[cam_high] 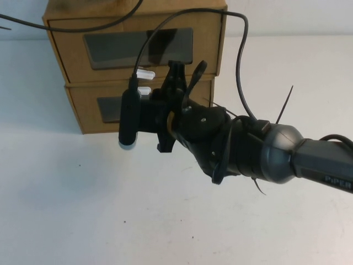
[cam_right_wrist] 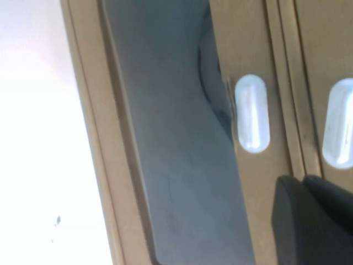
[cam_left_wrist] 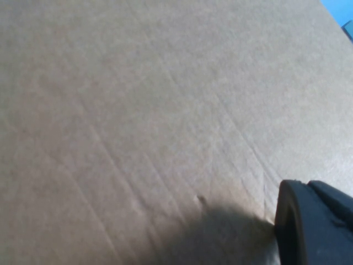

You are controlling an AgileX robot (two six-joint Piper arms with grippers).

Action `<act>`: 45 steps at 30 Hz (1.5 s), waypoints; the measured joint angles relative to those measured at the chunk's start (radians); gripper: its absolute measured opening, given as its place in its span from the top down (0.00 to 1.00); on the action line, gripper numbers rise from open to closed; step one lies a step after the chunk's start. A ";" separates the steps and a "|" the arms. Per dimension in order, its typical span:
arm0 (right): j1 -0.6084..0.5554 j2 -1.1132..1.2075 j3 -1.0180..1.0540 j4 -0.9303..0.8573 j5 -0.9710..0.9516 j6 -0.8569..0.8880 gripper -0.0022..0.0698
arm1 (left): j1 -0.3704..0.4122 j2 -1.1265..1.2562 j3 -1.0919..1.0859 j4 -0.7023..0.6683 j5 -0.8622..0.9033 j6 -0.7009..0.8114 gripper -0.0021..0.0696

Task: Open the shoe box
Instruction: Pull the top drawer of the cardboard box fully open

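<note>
At the back of the white table (cam_high: pixel 83 210) two brown shoe boxes sit one on top of the other; the upper shoe box (cam_high: pixel 209 49) rests right on the lower shoe box (cam_high: pixel 88 118); each has a dark window (cam_high: pixel 138 48) in its front and a small white handle. Both drawers look pushed all the way in. The upper handle (cam_high: pixel 146 73) sits under its window, and the lower handle (cam_high: pixel 144 90) is just below it, so the two handles are close together, one on each side of the line where the boxes meet.

From the right side the right arm reaches across the table to the fronts of the boxes; the right gripper (cam_high: pixel 186 69) is up by that line, just to the right of the two handles. It is pressed together and pinches nothing. In the right wrist view both handles (cam_right_wrist: pixel 252 113) are bare, and the dark tip of the right gripper (cam_right_wrist: pixel 311 221) shows just beside them; whether it touches the cardboard cannot be told. A black camera (cam_high: pixel 129 118) rides on the wrist, and a black cable (cam_high: pixel 240 61) loops up from it over the boxes.

Close against plain brown cardboard sits the left gripper (cam_left_wrist: pixel 314 226); only a dark corner of it shows in its own wrist view, and the high view does not show it at all; whether it is spread or pressed together cannot be told.
</note>
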State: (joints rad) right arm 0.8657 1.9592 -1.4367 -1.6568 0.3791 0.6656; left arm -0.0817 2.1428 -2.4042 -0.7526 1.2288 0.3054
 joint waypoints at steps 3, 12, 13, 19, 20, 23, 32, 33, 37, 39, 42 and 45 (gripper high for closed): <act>0.000 0.000 -0.030 -0.007 -0.007 0.042 0.95 | 0.000 0.000 -0.002 0.000 0.000 0.000 0.98; -0.004 0.033 -0.115 -0.010 -0.009 0.062 0.70 | 0.000 0.000 -0.002 0.000 -0.002 -0.002 0.98; -0.008 0.042 -0.123 -0.010 -0.009 0.062 0.69 | 0.000 0.000 -0.002 0.000 -0.002 -0.004 0.98; -0.032 0.074 -0.142 -0.010 -0.011 0.063 0.68 | 0.000 0.000 -0.002 0.000 -0.002 -0.010 0.98; -0.034 0.076 -0.144 -0.010 -0.011 0.063 0.68 | 0.000 0.000 -0.002 0.000 -0.002 -0.010 0.98; -0.038 0.078 -0.146 -0.010 -0.013 0.063 0.68 | 0.000 0.000 -0.002 0.000 -0.002 -0.011 0.98; -0.039 0.078 -0.157 -0.008 -0.019 0.066 0.68 | 0.000 0.000 -0.002 0.000 -0.002 -0.013 0.98; -0.039 0.078 -0.157 -0.008 -0.019 0.066 0.68 | 0.000 0.000 -0.002 0.000 -0.002 -0.015 0.98; -0.039 0.078 -0.157 0.004 -0.023 0.069 0.68 | 0.000 0.000 -0.002 0.000 -0.002 -0.015 0.98; -0.039 0.078 -0.157 0.029 -0.023 0.071 0.68 | 0.000 0.000 -0.002 0.000 -0.002 -0.015 0.98; -0.039 0.078 -0.157 0.068 -0.023 0.071 0.68 | 0.000 0.000 -0.002 0.000 -0.002 -0.015 0.98; -0.039 0.078 -0.157 0.081 -0.023 0.071 0.68 | 0.000 0.000 -0.002 0.000 -0.002 -0.015 0.98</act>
State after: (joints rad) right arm 0.8270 2.0374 -1.5938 -1.5753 0.3561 0.7363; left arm -0.0817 2.1428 -2.4058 -0.7526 1.2270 0.2904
